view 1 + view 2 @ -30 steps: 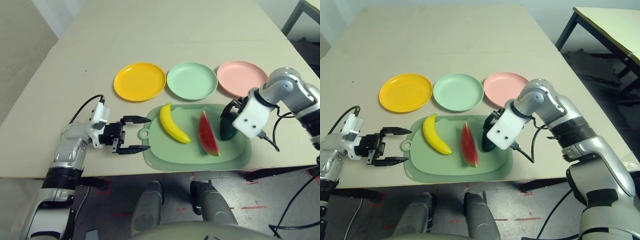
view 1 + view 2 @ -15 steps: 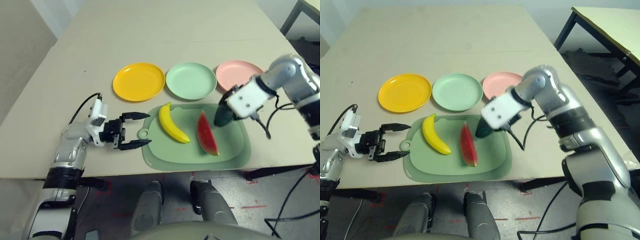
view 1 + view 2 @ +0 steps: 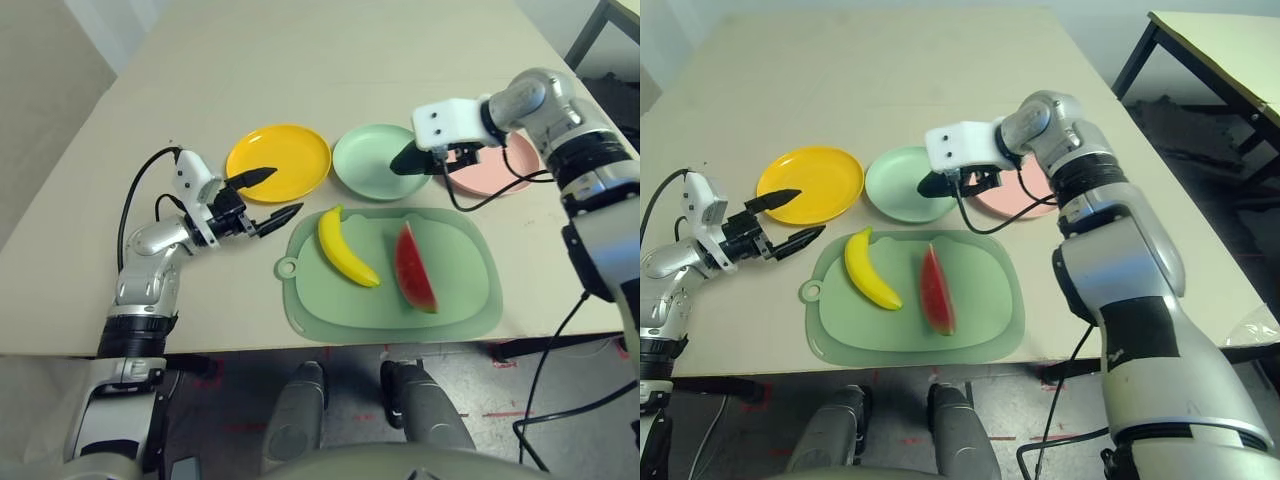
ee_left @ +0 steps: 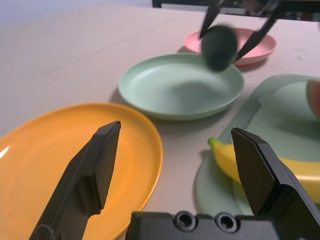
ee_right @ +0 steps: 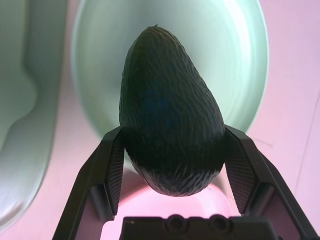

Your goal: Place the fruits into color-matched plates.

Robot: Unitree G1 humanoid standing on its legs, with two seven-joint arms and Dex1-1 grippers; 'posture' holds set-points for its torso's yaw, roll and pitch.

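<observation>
My right gripper (image 3: pixel 412 160) is shut on the dark green avocado (image 5: pixel 170 135) and holds it just above the right part of the pale green plate (image 3: pixel 372 165). The pink plate (image 3: pixel 500 170) lies to the right of the green one, partly behind my right arm. The yellow plate (image 3: pixel 278 162) lies to its left. The yellow banana (image 3: pixel 345 248) and the red watermelon wedge (image 3: pixel 414 268) lie on the green cutting board (image 3: pixel 460 300). My left gripper (image 3: pixel 272 196) is open, nothing between its fingers, at the near edge of the yellow plate.
The cutting board sits close to the table's near edge (image 3: pixel 300 345), its small handle loop (image 3: pixel 288 268) pointing left. A black cable (image 3: pixel 470 200) hangs from my right wrist over the pink plate. Bare tabletop (image 3: pixel 330 70) stretches beyond the plates.
My right gripper has carried the avocado from the cutting board's right end up and left to above the green plate. My left gripper, still open, has swung from beside the board to the yellow plate.
</observation>
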